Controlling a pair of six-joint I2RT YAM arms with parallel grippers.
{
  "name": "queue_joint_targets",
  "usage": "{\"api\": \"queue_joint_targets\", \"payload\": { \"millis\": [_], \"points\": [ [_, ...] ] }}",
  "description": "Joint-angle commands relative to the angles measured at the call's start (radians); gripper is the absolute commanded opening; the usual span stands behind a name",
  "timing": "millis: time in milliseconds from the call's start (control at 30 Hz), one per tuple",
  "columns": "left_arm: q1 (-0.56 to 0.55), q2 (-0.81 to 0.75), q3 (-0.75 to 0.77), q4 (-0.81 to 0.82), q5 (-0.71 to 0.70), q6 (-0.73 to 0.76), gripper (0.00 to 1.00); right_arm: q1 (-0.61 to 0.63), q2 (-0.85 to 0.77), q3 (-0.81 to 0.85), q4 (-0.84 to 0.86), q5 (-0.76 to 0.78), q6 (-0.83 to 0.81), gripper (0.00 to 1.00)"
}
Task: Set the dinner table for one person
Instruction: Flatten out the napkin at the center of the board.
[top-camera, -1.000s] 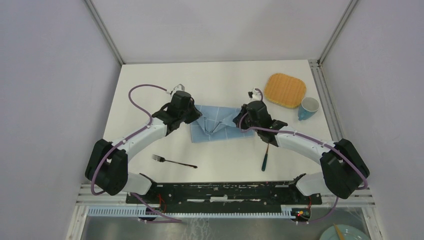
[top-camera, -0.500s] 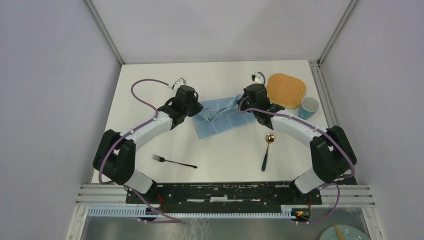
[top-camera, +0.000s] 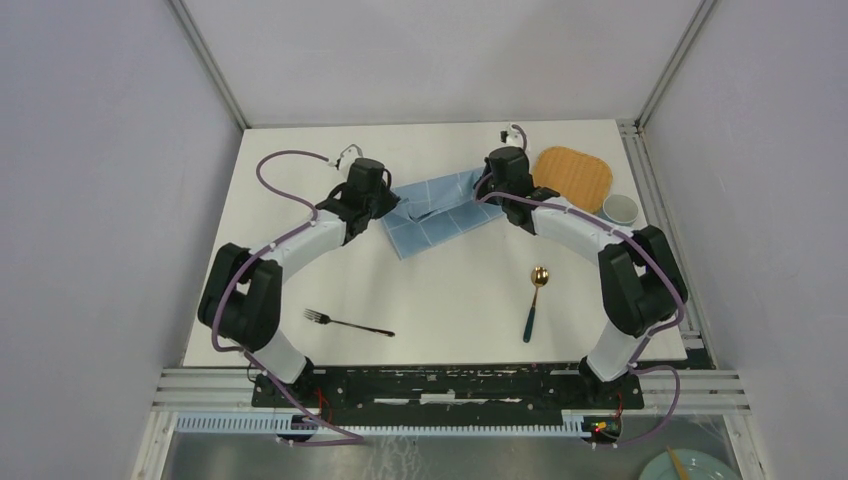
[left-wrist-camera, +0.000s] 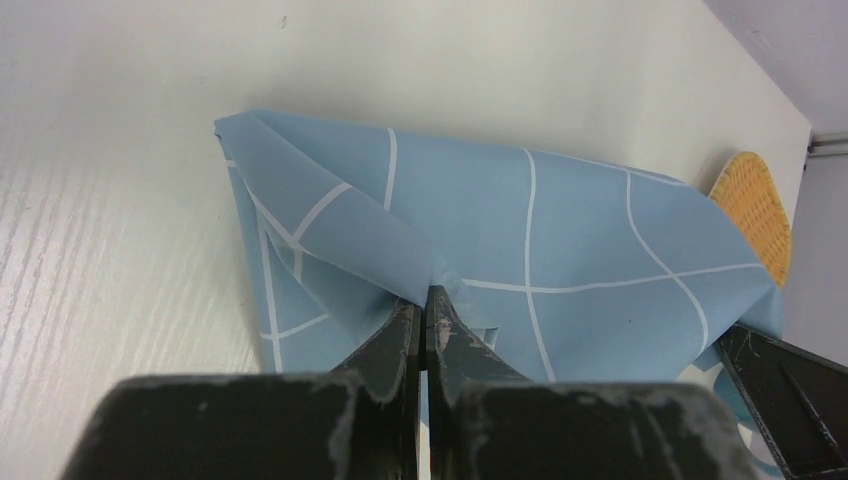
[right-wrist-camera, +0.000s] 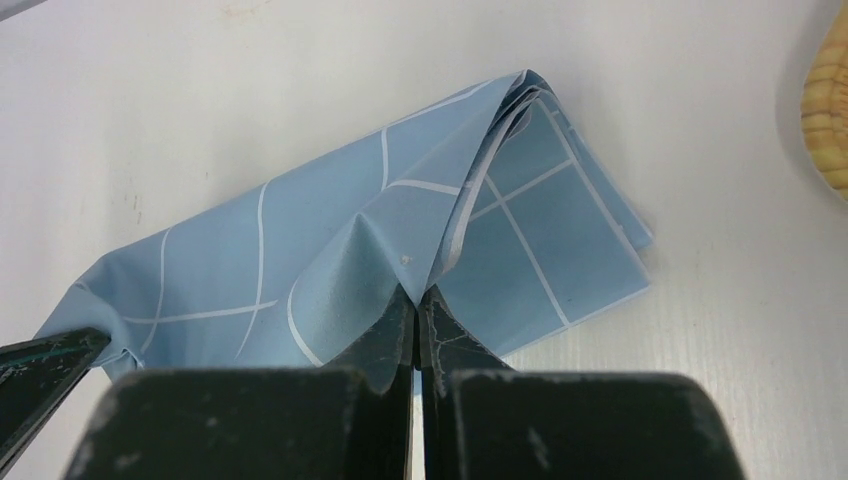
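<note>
White matte table: the largest surface shown. The middle of the overhead view is filled by it, and the arm bases are fixed at its near edge.

Left arm and right arm: both are arched inward from the near corners and are extended over the far half of the table.

Blue cloth, checked with thin white lines: it is stretched between the two grippers on the far half of the table, folded in several layers. A ridge is raised along the line between the grips. The near left corner is spread toward the table; whether all of the cloth is lifted cannot be told.

Orange woven mat: it is laid flat at the far right, just beside the right end of the cloth.

Spoon: it is laid right of centre, with the gold bowl toward the far side and the dark handle toward the bases.

Fork: it is laid left of centre, well apart from the spoon, with the tines pointed left.

Cup: it is stood upright at the right edge, just beside the mat.

Left gripper: the jaws are clenched on a pinched fold at the left end of the cloth.

Right gripper: the jaws are likewise clenched on a fold at the right end of the cloth.
</note>
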Motion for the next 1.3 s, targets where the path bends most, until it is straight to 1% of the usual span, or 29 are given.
{"api": "queue_joint_targets", "payload": {
  "millis": [0,233,333,567,600,700,800,900,1067,1267],
  "points": [
    [0.004,-0.018,0.041,0.04,-0.052,0.017,0.02,-0.009,-0.078,-0.007,0.07,0.011,-0.017,0.0],
    [0.005,-0.026,0.037,0.052,-0.037,0.008,0.02,-0.009,-0.121,-0.038,0.093,0.003,-0.021,0.0],
    [0.007,-0.037,0.031,0.056,-0.06,0.01,0.02,-0.01,-0.112,-0.016,0.102,-0.003,-0.035,0.0],
    [0.023,-0.015,0.029,0.067,-0.12,-0.004,0.02,-0.03,0.048,0.168,0.088,0.003,-0.02,0.0],
    [0.028,-0.019,0.019,0.09,-0.131,-0.011,0.02,-0.032,0.066,0.189,0.087,0.003,-0.02,0.0],
    [0.039,-0.029,-0.013,0.149,-0.158,-0.029,0.02,-0.036,0.114,0.241,0.074,0.001,-0.025,0.0],
    [0.042,-0.004,-0.001,0.149,-0.198,-0.049,0.02,-0.038,0.16,0.283,0.066,0.002,-0.029,0.0],
    [0.046,0.029,0.007,0.17,-0.195,-0.058,0.02,-0.043,0.188,0.312,0.048,0.007,-0.034,0.0],
    [0.046,0.042,0.015,0.172,-0.152,-0.047,0.02,-0.046,0.155,0.271,0.052,0.004,-0.037,0.0],
    [0.055,0.004,0.043,0.121,-0.056,-0.009,0.02,-0.044,0.002,0.129,0.063,-0.014,-0.006,0.0]
  ]
}}
